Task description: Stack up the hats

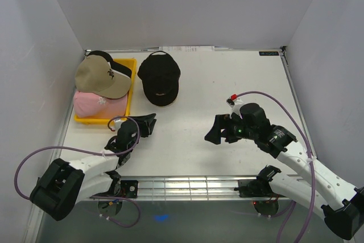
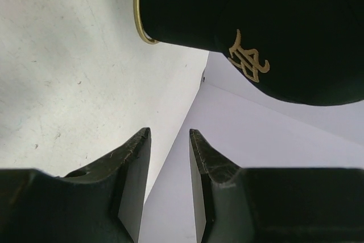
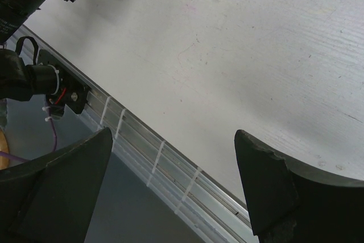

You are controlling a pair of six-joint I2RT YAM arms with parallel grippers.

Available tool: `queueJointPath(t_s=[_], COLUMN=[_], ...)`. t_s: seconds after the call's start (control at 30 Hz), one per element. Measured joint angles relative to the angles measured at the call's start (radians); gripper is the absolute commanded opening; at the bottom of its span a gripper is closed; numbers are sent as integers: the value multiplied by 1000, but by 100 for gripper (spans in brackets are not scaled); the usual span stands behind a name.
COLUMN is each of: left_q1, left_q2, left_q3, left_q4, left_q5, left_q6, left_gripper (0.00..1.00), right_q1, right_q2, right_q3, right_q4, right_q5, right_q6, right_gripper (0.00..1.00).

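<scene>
Left tool (image 1: 149, 122) is part-open with a narrow gap and nothing between the jaws. In its wrist view you're looking past the tips at the loose black cap (image 1: 159, 77), with its gold logo and gold-edged brim ahead and clear of the tool, no contact. Right tool (image 1: 211, 130) is wide open and empty, hanging over bare surface (image 3: 256, 55) right of centre, near the front rail and well apart from any hat. As for progress, the pile sits far left in the yellow tray (image 1: 91, 120): the tan cap (image 1: 99, 75) is on top and the pink cap (image 1: 96, 102) pokes out below it on the near side. Another black cap (image 1: 116, 64) shows at the far edge under the tan one. I can't tell how neatly those three nest, or whether more hats are buried under them. The loose black cap sits by itself on the surface just right of the tray, brim toward you, touching neither tray nor pile. I'd call it barely begun, with the hats in the tray still to be stacked. You have yet to grasp the hats in the tray, carry them right and set them on that black cap. The left tool is the closer one and already points at it.
</scene>
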Motion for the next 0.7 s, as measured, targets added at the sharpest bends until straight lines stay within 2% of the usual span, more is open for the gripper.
queueJointPath(t_s=[0.2, 0.33, 0.5, 0.7], left_q1=[0, 0, 5, 92], left_q2=[-105, -198, -229, -180], left_q3=[77, 183, 477, 788], left_q4=[-148, -311, -668, -1015], left_q5=[0, -25, -113, -205], left_q6=[77, 157, 271, 326], left_gripper=[44, 45, 54, 56], right_q1=[0, 0, 0, 0], right_q2=[0, 0, 3, 35], right_q3=[-17, -24, -24, -24], right_q4=[7, 8, 22, 43], right_q5=[-3, -2, -5, -24], right_q6=[3, 3, 3, 2], right_gripper=[93, 93, 93, 93])
